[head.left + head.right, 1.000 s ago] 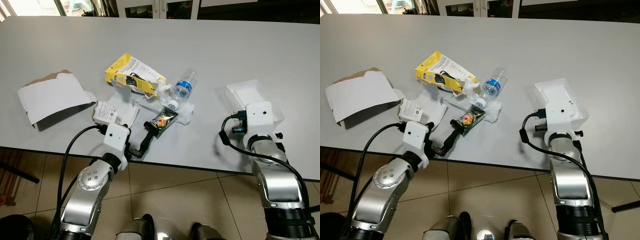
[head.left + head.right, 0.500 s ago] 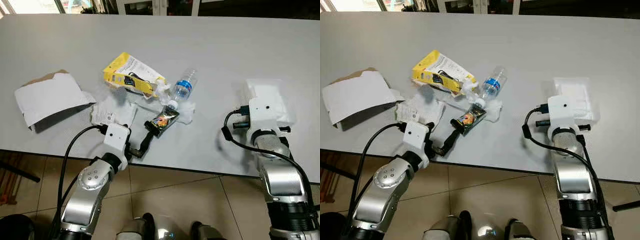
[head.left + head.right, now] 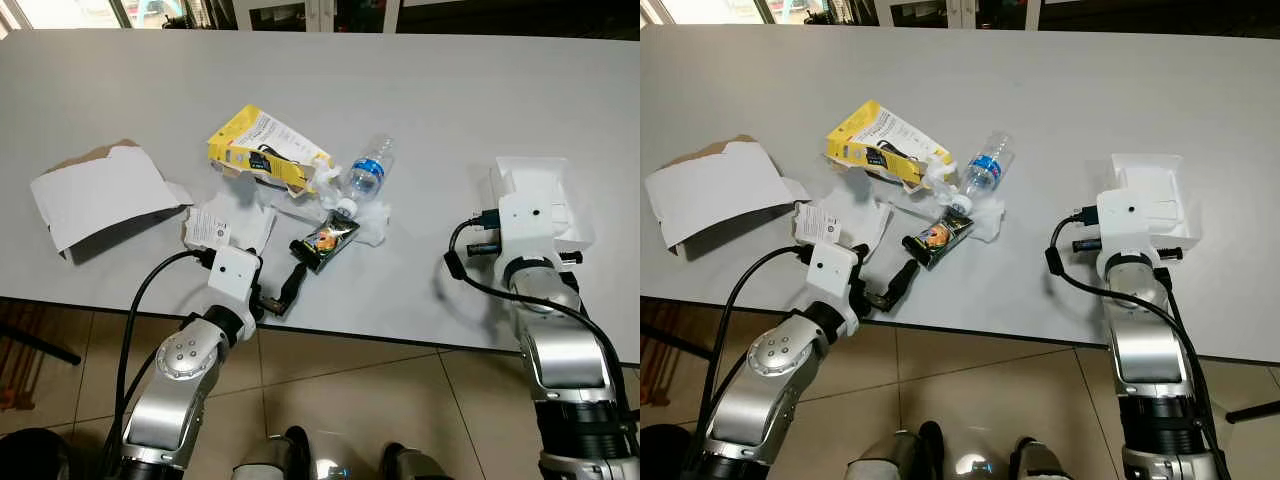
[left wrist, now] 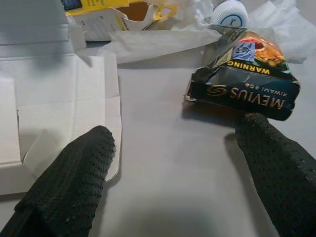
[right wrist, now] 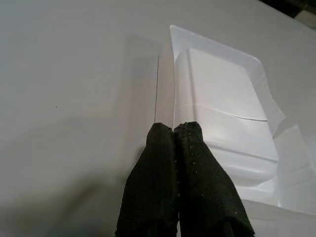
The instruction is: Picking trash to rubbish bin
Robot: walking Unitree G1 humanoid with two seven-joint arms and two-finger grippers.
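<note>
Fingers of the left tool (image 4: pixel 173 163) stand spread wide just above the counter (image 3: pixel 420 90), at its near edge. One finger (image 4: pixel 276 163) touches or nearly touches the near end of a crumpled dark cigarette pack (image 4: pixel 247 79); the other (image 4: pixel 74 182) lies over the edge of a flat white card (image 4: pixel 59 113). The pack reads "MEVIUS", with "WARNING" on a yellow strip. Just beyond it lie a bottle (image 3: pixel 366 178) with a blue label and white cap, crumpled white paper (image 3: pixel 372 224), a torn yellow box (image 3: pixel 262 150) and, further left, an open white carton (image 3: pixel 100 195).

Over on the right, the right tool (image 5: pixel 175 148) has its fingers closed on the near rim of a white plastic tray (image 5: pixel 222 113) that sits well apart from the pile.

By my reading, the step in hand is the approach to the pack, and only the tray is gripped so far. The left tool needs to shift sideways so the pack sits between its fingers, then close. No bin is to be seen from here, so a carry would follow.
</note>
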